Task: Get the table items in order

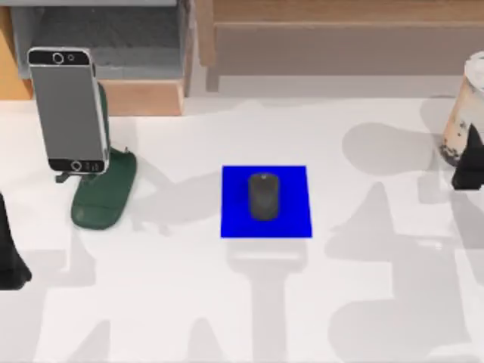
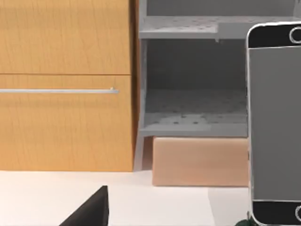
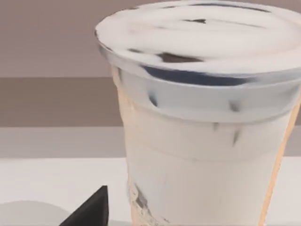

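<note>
Near edge of the white desk (image 1: 227,302): bare, crossed by arm shadows.

Left gripper (image 1: 9,253) sits low at the desk's left edge, a dark shape just short of the phone stand. From my left wrist view one dark fingertip (image 2: 91,209) pokes up over the white surface; I cannot tell how the jaws are set.

Middle of the desk: the flat blue mat (image 1: 291,215) lies square, and the dark grey mouse (image 1: 263,196) rests on it, roughly centred, long axis running near to far.

Left and a little farther back: the dark green phone stand (image 1: 102,200) with the smartphone (image 1: 68,110) propped upright on it, grey screen facing the overhead camera, black bezels top and bottom. The left wrist view has the smartphone (image 2: 275,122) close by, standing tall.

Right edge, about as far back: the cup of milk tea (image 1: 463,113), upright, dark pearls showing near its base. Right gripper (image 1: 469,162) is a dark shape overlapping the cup's near lower side; contact I cannot confirm. The right wrist view has the cup (image 3: 197,141) very close, pale lid on top, with one dark fingertip (image 3: 91,209) low beside it. Jaw setting here: cannot tell either.

Beyond the desk: a wooden cabinet (image 2: 66,84) and grey shelving (image 2: 193,84).
</note>
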Controlling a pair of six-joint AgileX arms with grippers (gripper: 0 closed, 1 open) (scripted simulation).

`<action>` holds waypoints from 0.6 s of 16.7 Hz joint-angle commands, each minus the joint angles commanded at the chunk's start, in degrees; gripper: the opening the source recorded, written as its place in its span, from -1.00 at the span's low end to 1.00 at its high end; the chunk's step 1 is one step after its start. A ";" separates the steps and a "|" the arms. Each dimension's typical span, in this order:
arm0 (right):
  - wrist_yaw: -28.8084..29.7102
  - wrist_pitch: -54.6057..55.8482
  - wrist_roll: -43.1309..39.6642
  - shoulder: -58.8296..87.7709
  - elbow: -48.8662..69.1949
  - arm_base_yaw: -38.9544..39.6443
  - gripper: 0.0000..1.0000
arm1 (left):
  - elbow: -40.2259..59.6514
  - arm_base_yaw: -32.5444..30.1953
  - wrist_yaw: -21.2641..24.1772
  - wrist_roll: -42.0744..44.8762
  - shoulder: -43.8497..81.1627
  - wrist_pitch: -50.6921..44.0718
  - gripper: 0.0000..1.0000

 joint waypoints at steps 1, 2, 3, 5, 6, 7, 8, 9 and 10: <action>0.41 3.33 -0.25 4.05 1.69 0.22 1.00 | 0.00 0.00 0.00 0.00 0.00 0.00 1.00; 0.80 6.38 -0.50 7.63 3.30 0.43 1.00 | 0.00 0.00 0.00 0.00 0.00 0.00 1.00; 1.17 9.13 -0.75 10.70 4.79 0.63 1.00 | 0.00 0.00 0.00 0.00 0.00 0.00 1.00; 1.81 13.56 -1.17 15.35 7.26 0.98 1.00 | 0.00 0.00 0.00 0.00 0.00 0.00 1.00; 2.06 15.17 -1.33 16.94 8.16 1.12 1.00 | 0.00 0.00 0.00 0.00 0.00 0.00 1.00; 2.23 16.30 -1.45 18.01 8.80 1.23 1.00 | 0.00 0.00 0.00 0.00 0.00 0.00 1.00; 2.32 16.87 -1.51 18.54 9.12 1.29 1.00 | 0.00 0.00 0.00 0.00 0.00 0.00 1.00; 2.34 16.96 -1.52 18.63 9.17 1.30 1.00 | 0.00 0.00 0.00 0.00 0.00 0.00 1.00; 2.34 16.96 -1.52 18.63 9.17 1.30 1.00 | 0.00 0.00 0.00 0.00 0.00 0.00 1.00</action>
